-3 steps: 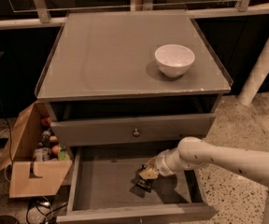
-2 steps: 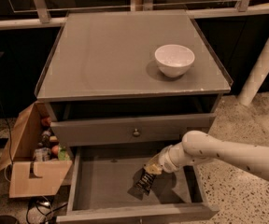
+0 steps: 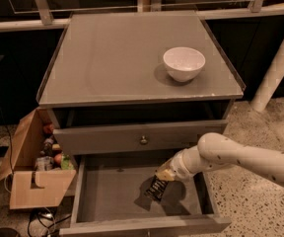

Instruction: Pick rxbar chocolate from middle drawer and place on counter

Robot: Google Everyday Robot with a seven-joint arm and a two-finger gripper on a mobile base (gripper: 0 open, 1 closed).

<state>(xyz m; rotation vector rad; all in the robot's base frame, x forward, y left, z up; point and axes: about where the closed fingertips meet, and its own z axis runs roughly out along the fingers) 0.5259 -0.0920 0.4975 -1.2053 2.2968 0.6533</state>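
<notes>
The rxbar chocolate (image 3: 157, 189), a flat black wrapper with white lettering, hangs tilted from my gripper (image 3: 164, 176), lifted just above the grey floor of the open middle drawer (image 3: 117, 194). The gripper is shut on the bar's upper end. My white arm (image 3: 240, 158) reaches in from the right over the drawer's right wall. The bar's shadow falls on the drawer floor beneath it. The grey counter (image 3: 112, 63) lies above, with a white bowl (image 3: 184, 63) on its right part.
A closed drawer front with a round metal knob (image 3: 143, 140) sits above the open drawer. An open cardboard box (image 3: 33, 177) with bottles stands on the floor at the left. A white post (image 3: 277, 63) stands at the right. The floor (image 3: 260, 201) is speckled terrazzo.
The gripper with the bar has risen slightly off the drawer floor, and the bar now hangs more upright. The arm has shifted a little.
</notes>
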